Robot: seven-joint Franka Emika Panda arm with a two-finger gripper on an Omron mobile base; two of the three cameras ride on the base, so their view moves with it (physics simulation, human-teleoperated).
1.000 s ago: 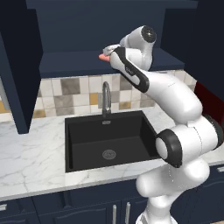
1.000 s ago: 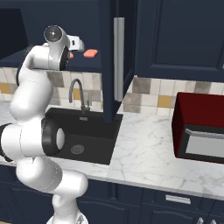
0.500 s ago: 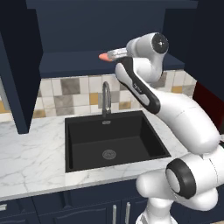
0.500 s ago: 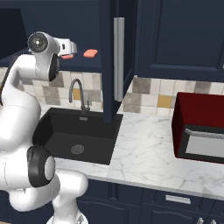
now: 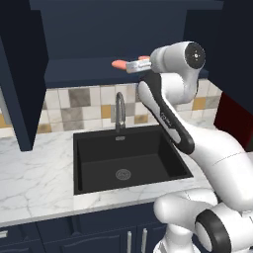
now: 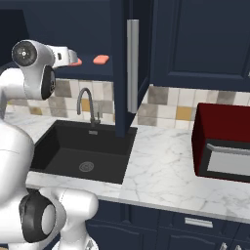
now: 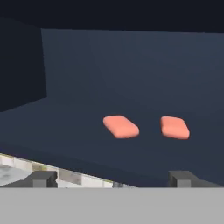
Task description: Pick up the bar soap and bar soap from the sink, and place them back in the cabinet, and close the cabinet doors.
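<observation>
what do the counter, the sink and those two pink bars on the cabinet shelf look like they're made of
Counter: looks like polished marble, white with grey veins, though it may be imitation.
Sink: matte black, no glare, perhaps composite; its drain looks like steel.
Pink bars: soap by their look, salmon, rounded, dull surface.

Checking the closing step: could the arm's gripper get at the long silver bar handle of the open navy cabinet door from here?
Probably yes. The open gripper holds nothing and faces the two salmon-pink soap bars on the shelf; the silver bar handle hangs unobstructed above the counter just right of the black sink.
</observation>
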